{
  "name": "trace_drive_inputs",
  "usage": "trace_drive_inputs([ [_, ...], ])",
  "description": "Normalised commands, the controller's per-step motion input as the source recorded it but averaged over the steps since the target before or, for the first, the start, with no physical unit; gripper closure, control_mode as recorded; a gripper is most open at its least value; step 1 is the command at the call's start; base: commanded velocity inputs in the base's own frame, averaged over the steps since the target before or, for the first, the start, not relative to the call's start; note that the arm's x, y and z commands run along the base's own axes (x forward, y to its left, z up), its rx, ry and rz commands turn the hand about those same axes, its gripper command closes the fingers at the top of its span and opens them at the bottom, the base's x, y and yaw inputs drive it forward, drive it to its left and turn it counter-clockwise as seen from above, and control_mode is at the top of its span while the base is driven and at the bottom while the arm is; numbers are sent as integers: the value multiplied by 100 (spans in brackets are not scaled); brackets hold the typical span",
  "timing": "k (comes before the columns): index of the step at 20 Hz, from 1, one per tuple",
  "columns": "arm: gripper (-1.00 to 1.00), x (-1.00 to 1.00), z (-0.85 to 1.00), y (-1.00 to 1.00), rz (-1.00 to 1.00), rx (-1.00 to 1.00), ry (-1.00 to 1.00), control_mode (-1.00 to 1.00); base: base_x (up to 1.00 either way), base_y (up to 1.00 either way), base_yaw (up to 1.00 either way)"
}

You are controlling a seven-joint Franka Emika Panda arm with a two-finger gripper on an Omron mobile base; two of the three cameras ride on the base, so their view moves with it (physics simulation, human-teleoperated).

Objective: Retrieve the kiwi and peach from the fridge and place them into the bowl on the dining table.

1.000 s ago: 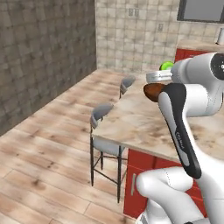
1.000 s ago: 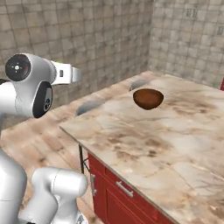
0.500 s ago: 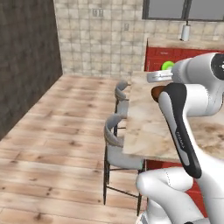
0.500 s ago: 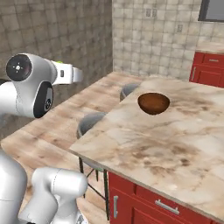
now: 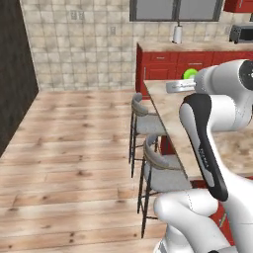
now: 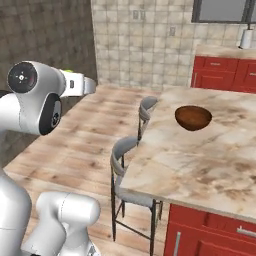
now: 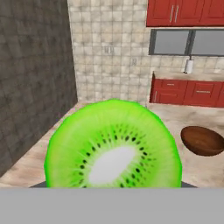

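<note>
Veined marble dining table (image 6: pixel 200 155), wood-like bowl (image 6: pixel 193 117), plank floor (image 5: pixel 69 163)

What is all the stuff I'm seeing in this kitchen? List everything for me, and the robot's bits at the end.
kiwi: one, bright green, cut face toward the hand camera, held at the robot's hand
bowl: one, dark reddish-brown, on the table
table: one, beige veined marble top on a red base
stools: two, grey seats on dark legs, along the table's edge
cabinets: red, by the far wall under a marble counter
paper roll: one, white, on that far counter
window: one, grey, above the counter
floor: light wood planks
arm: one, white with dark joints
</note>
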Motion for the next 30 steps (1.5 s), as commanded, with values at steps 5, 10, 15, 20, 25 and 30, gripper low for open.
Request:
trace_drive_inputs([
  [5,100,0,0,0,0,0,0,100,25,100,-44],
  [10,100,0,0,0,0,0,0,100,78,95,-53],
  [15,100,0,0,0,0,0,0,100,100,77,-59],
  [20,100,0,0,0,0,0,0,100,100,59,-61],
  [25,100,0,0,0,0,0,0,100,100,63,-65],
  [30,100,0,0,0,0,0,0,100,100,89,-66],
])
